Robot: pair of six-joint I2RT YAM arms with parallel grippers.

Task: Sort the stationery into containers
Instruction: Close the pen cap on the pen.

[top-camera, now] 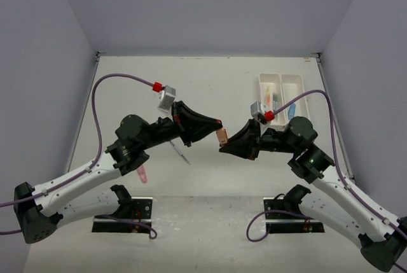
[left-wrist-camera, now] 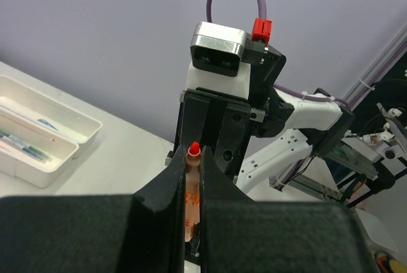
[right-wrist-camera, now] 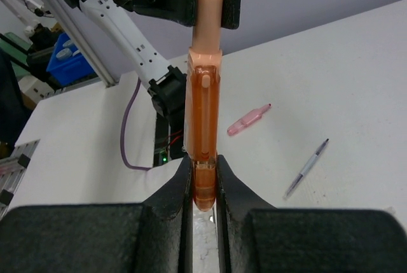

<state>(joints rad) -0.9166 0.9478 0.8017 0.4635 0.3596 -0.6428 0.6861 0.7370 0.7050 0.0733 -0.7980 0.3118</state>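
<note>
Both clamped on orange marker (right-wrist-camera: 203,107) — left end effector (left-wrist-camera: 193,166), right end effector (right-wrist-camera: 203,166), its ends partly hidden.

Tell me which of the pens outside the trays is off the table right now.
The orange marker: it is clamped in mid-air between the left gripper and right gripper. The pink marker and the thin pen both lie flat on the table.

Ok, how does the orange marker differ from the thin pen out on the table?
The orange marker is off the table, clamped between the fingers of the left gripper and the right gripper; the thin pen lies flat on the table, untouched. The marker is thick and translucent orange; the pen is slim and pale with a dark tip. Neither is in the trays yet.
</note>
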